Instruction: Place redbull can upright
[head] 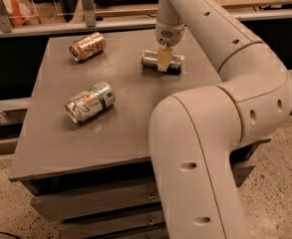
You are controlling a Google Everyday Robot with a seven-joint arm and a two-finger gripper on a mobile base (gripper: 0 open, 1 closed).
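The redbull can (150, 59) is slim, silver and dark blue, and lies on its side at the back right of the grey table (125, 123). My gripper (164, 61) hangs down from the wrist directly over the can's middle, and its tan tip crosses the front of the can. The can's middle is hidden behind the gripper.
An orange-copper can (87, 46) lies on its side at the back left. A fatter silver-white can with a green band (89, 101) lies on its side at the left middle. My large arm (205, 148) covers the table's right front. Shelving stands behind the table.
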